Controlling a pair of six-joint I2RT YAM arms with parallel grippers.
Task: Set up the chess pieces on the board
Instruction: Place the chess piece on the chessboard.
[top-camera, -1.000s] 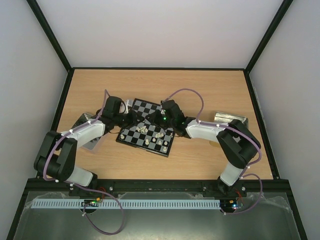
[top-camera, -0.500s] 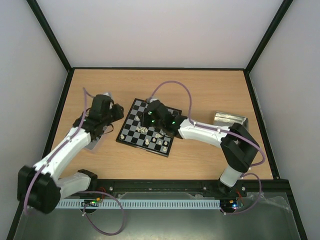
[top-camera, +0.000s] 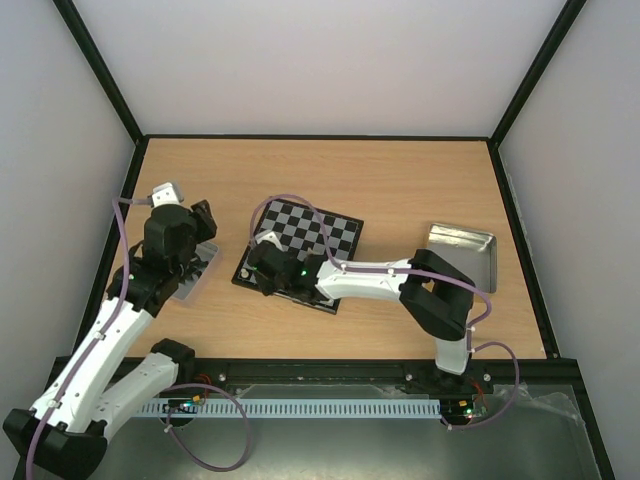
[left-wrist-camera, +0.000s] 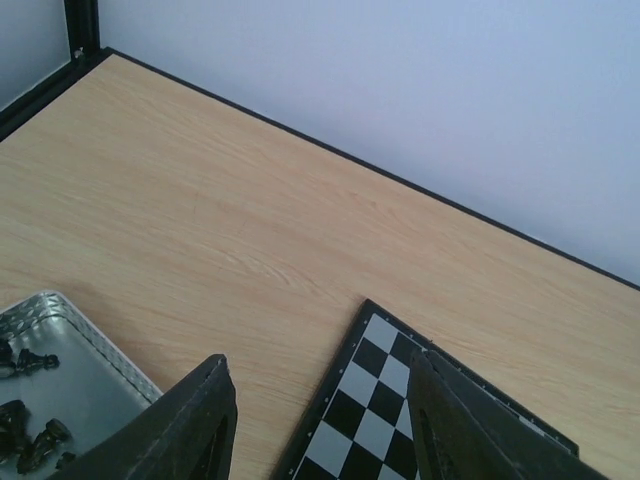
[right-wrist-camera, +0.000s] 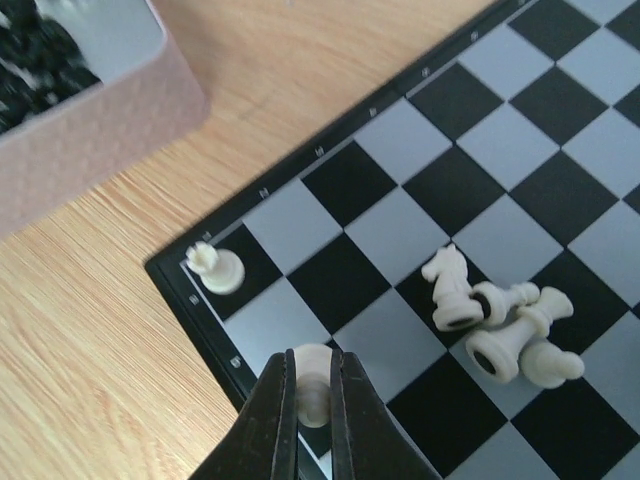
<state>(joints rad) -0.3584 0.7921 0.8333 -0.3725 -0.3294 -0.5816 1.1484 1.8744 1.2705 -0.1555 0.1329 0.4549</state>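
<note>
Over the last second the left arm backed off the small black-and-grey chequered chessboard (top-camera: 325, 232). The left gripper (left-wrist-camera: 320, 368) now hangs by the silver metal tray (left-wrist-camera: 85, 365) of tiny black figures (left-wrist-camera: 30, 432), fingers spread and empty. The right gripper (right-wrist-camera: 308, 372) swept across to the board's near-left corner, pinched on a small cream-white chess piece (right-wrist-camera: 313, 385) at an edge square, beside the cream-white rook-like piece (right-wrist-camera: 216, 268) standing in the corner. My read: back-rank placement is underway. The toppled cream-white pieces (right-wrist-camera: 500, 325) mid-board still need standing up.
</note>
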